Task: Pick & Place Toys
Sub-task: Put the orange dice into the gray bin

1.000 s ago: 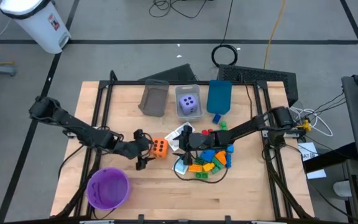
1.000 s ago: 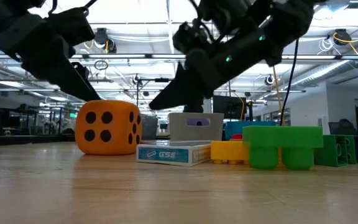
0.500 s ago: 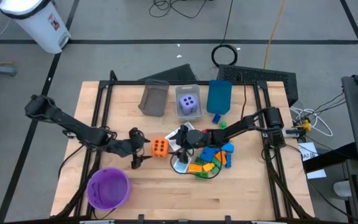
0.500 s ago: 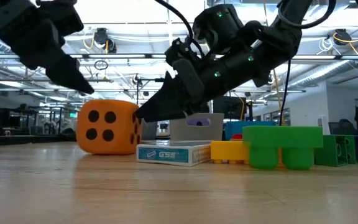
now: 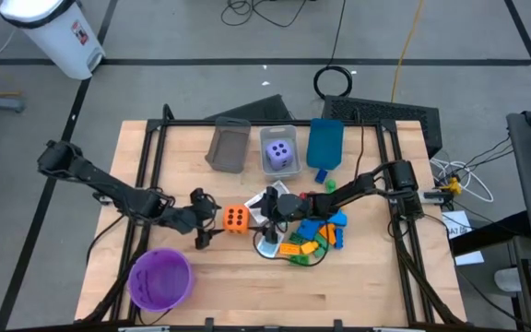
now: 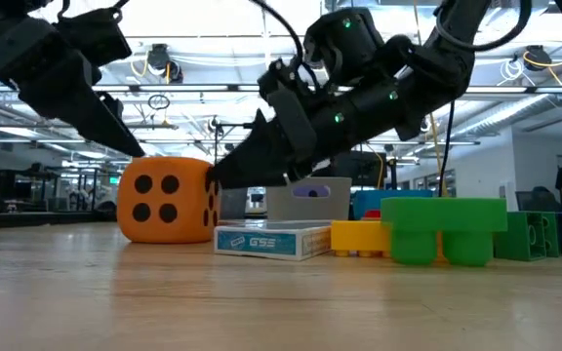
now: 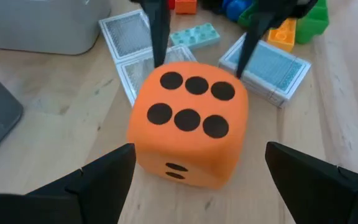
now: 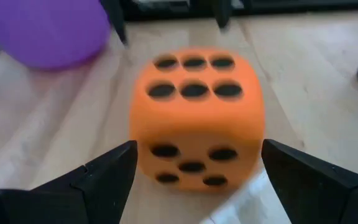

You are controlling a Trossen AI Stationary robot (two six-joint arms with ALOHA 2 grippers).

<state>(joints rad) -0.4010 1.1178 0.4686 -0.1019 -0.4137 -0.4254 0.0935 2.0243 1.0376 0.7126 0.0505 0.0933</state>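
Sits mid-table, the orange die (image 5: 235, 219), squarely between two spread-fingered claws: left gripper (image 5: 205, 219) close on its left, right gripper (image 5: 264, 214) close on its right over the cards (image 5: 269, 197), only the right touching.

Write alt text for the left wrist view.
An orange die with black dots sits on the wooden table, six dots up, framed by the left gripper's open dark fingers. Beyond it lie patterned cards, coloured bricks and a grey bin, and the right gripper's two dark fingers reach toward the die's far side.
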